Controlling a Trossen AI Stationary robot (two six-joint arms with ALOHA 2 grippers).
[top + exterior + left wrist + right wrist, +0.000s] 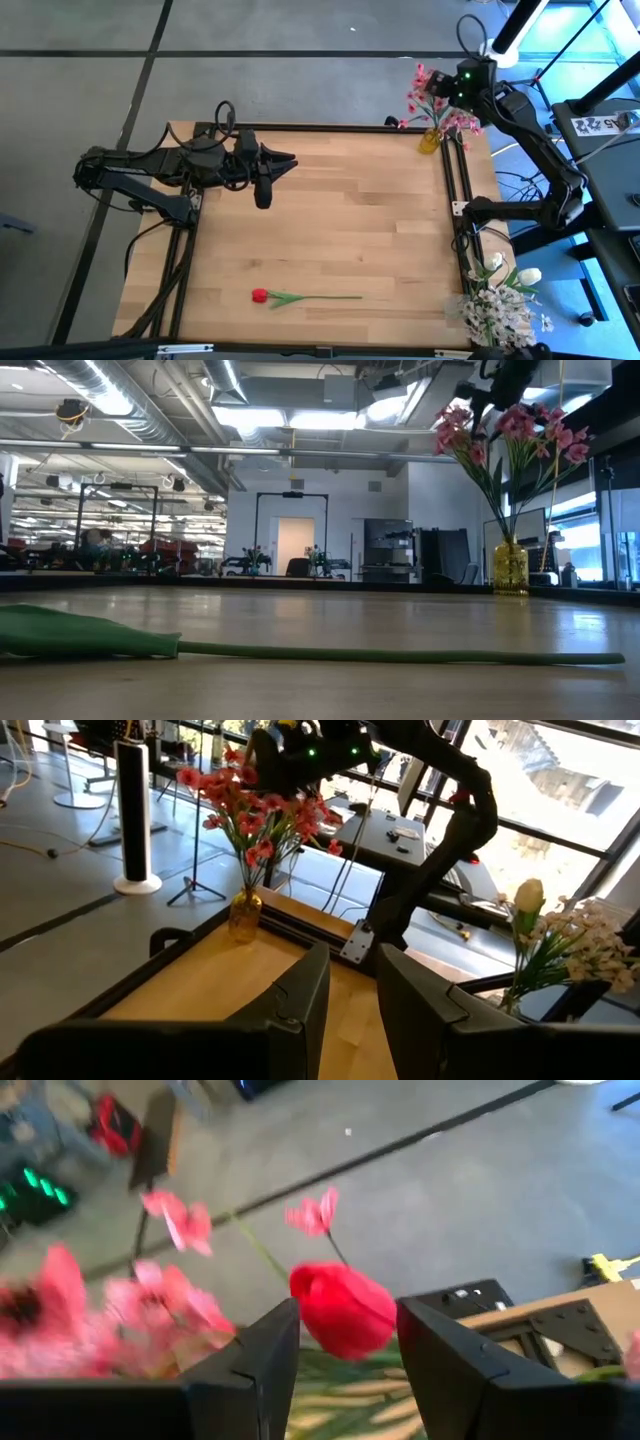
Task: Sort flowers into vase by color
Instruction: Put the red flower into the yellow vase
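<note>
The right hand (345,1370) hovers over the yellow vase (429,140) with pink blossoms (432,95) at the far right corner of the desk (330,220). Its fingers stand apart around a red tulip (343,1308); whether they pinch it I cannot tell. I think it should lower the stem straight into the vase neck before spreading. A second red tulip (262,295) lies near the front edge. The left hand (262,190) waits at the far left, slightly spread and holding nothing.

text check | I can read no words, brands or numbers from here | white card (598,124) on the dark stand past the table's right edge: black marks on it, too small for me to make out | no labels visible on the arms or the table
</note>
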